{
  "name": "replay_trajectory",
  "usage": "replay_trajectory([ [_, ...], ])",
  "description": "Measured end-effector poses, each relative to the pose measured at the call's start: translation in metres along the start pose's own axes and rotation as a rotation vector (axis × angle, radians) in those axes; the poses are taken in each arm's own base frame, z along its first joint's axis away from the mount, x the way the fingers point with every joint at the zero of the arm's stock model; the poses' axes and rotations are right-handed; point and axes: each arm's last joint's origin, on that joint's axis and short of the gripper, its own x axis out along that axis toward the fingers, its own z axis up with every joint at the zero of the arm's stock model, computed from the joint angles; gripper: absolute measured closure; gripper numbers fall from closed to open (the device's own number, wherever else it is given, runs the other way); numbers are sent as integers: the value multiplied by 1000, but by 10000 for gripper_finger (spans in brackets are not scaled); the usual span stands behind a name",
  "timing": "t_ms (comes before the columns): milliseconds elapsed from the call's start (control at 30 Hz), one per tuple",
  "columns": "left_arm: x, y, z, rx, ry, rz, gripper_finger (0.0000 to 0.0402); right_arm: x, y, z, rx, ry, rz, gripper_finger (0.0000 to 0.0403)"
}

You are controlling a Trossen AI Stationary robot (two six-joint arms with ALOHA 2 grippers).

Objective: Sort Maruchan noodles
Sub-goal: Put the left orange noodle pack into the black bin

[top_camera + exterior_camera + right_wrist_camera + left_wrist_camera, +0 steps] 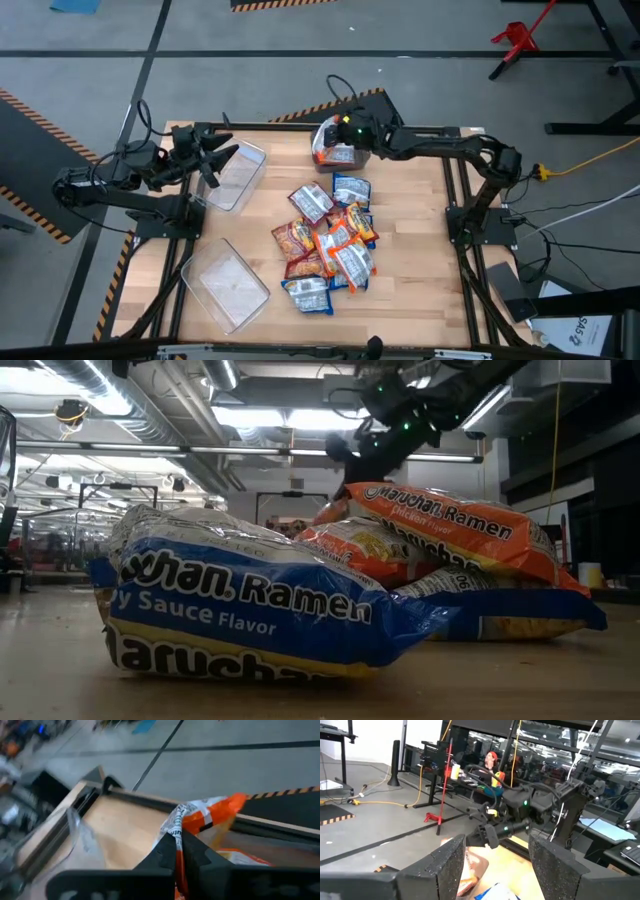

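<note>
High view – right gripper [330,139] pinches orange packet [335,152] – bins [235,178] nearby

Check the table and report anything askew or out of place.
The noodle packets lie in a jumbled, overlapping heap mid-table rather than sorted. The two clear bins on the left side sit tilted at different angles and look empty. The right gripper has its jaws shut on an orange packet over a third bin at the far edge.

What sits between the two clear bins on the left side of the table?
Nothing: the high view shows bare wood between the upper bin, under the open left gripper, and the lower bin.
</note>
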Motion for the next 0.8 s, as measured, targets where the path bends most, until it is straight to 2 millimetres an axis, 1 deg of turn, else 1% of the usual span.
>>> replay_trajectory([
  [67, 0, 0, 0, 0, 0, 2, 189, 1, -4, -5, 4, -23, -17, 403],
  [267, 0, 1, 0, 0, -6, 22, 189, 4, -10, -16, -11, -14, -50, 403],
  [367, 0, 1, 0, 0, -6, 24, 189, 5, -12, -19, -14, -20, -73, 403],
  [500, 0, 1, 0, -1, -7, 24, 189, 5, -17, -27, -80, 49, -87, 396],
  [567, 0, 1, 0, -1, -7, 24, 189, 4, -18, -32, -133, 103, -85, 383],
  [633, 0, 1, 0, -1, -7, 24, 189, 3, -20, -36, -187, 166, -86, 361],
  [800, 0, 1, 0, -1, -7, 24, 189, -4, -26, -42, -278, 297, -97, 287],
])
